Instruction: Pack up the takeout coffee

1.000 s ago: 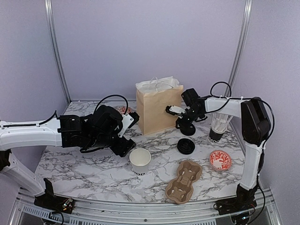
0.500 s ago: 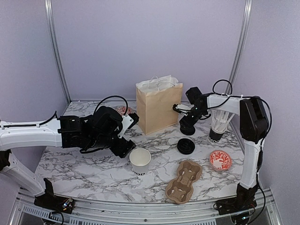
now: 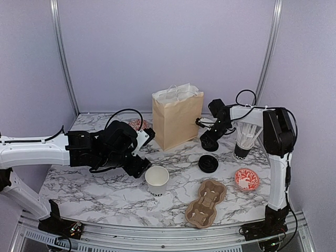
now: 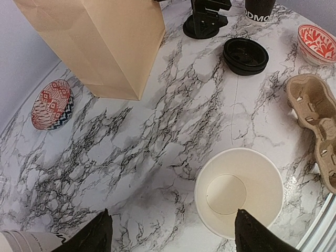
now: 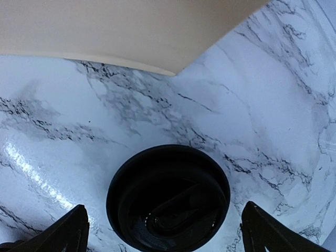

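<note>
Well, the left arm is held well above the marble table (image 3: 94,189), the left gripper (image 4: 173,236) spread wide and empty beside the lidless white paper cup (image 4: 239,192) at six o'clock. At two o'clock the right gripper (image 5: 168,231) gapes around a round black plastic lid (image 5: 168,194) without touching it, near the brown paper bag (image 5: 131,26).

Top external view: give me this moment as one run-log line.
left gripper open beside lidless cup | right gripper open over black lid near paper bag | cup carrier empty

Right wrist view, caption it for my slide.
Open right pincer hovers over a black lid beside the bag.
</note>
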Action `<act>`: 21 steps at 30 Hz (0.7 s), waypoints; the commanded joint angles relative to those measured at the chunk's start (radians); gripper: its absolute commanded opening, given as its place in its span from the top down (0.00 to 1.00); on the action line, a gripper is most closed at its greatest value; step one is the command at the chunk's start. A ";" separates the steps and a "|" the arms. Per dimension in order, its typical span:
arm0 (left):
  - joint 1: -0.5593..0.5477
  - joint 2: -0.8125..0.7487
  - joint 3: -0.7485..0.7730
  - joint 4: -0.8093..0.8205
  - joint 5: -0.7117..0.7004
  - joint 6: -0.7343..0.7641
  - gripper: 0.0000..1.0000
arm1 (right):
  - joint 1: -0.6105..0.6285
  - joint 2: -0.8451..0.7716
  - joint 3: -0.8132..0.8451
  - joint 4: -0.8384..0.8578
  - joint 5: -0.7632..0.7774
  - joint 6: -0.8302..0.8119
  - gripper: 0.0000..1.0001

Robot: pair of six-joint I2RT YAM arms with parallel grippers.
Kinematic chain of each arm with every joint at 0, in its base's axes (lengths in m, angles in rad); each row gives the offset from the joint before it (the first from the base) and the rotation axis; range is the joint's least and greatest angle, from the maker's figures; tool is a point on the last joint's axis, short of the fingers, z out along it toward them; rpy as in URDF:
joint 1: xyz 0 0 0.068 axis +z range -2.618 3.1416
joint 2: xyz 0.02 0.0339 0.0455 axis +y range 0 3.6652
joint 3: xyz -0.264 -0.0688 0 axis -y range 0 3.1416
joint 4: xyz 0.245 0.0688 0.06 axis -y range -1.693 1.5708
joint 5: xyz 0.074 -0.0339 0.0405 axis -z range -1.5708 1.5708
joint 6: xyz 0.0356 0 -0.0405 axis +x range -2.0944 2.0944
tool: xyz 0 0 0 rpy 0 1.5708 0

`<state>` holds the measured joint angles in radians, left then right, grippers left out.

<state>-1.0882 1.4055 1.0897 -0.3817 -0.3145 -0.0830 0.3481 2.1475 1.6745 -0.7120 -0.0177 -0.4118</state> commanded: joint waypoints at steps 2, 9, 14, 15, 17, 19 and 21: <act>0.002 0.011 -0.008 0.018 0.017 -0.006 0.19 | -0.025 0.041 0.065 -0.003 -0.007 0.030 0.02; 0.002 0.016 -0.008 0.017 0.018 -0.002 0.19 | -0.041 0.088 0.099 -0.037 -0.059 0.040 0.03; 0.002 0.019 -0.010 0.020 0.015 0.001 0.19 | -0.043 0.103 0.100 -0.050 -0.085 0.042 0.12; 0.003 0.020 -0.010 0.021 0.015 0.002 0.19 | -0.043 0.103 0.103 -0.055 -0.092 0.043 0.15; 0.002 0.022 -0.010 0.020 0.013 0.003 0.19 | -0.043 0.099 0.106 -0.065 -0.111 0.043 0.19; 0.002 0.021 -0.011 0.020 0.013 0.005 0.19 | -0.043 0.091 0.103 -0.073 -0.130 0.038 0.21; 0.003 0.018 -0.011 0.019 0.013 0.006 0.19 | -0.043 0.074 0.096 -0.079 -0.141 0.031 0.25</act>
<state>-1.0882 1.4208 1.0893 -0.3786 -0.3042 -0.0830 0.3096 2.2314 1.7546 -0.7441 -0.1207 -0.3790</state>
